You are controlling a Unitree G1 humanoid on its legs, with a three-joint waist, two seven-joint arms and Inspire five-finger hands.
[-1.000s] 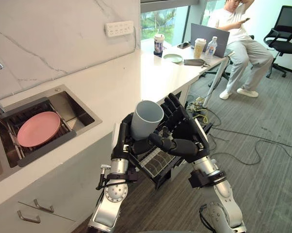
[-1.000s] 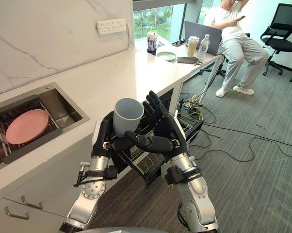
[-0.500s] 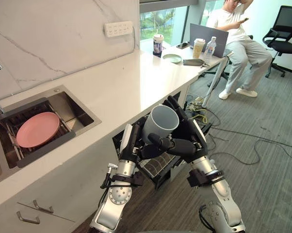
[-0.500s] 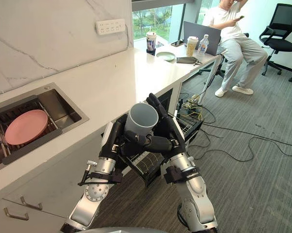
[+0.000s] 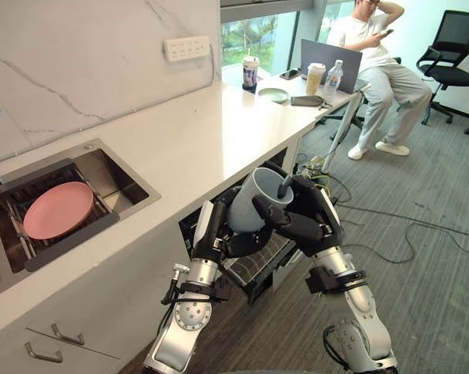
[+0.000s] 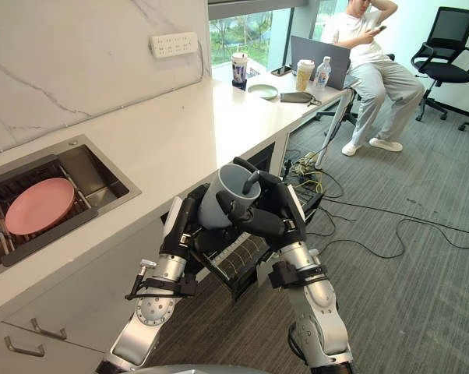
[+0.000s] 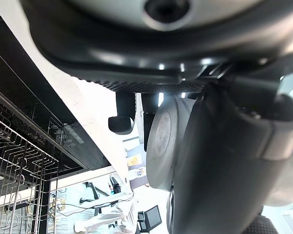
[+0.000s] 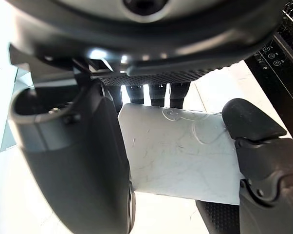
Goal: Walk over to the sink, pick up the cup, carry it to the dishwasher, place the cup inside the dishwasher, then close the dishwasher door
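Cup (image 5: 246, 212) picked up; left hand (image 5: 215, 240) & right hand (image 5: 312, 220) both clasp it over open dishwasher (image 5: 256, 267). Placing + door-closing left.

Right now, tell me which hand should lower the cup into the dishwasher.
Right, probably: the right hand wraps the cup, hooking its rim, above the dishwasher rack; the left hand holds just its base.
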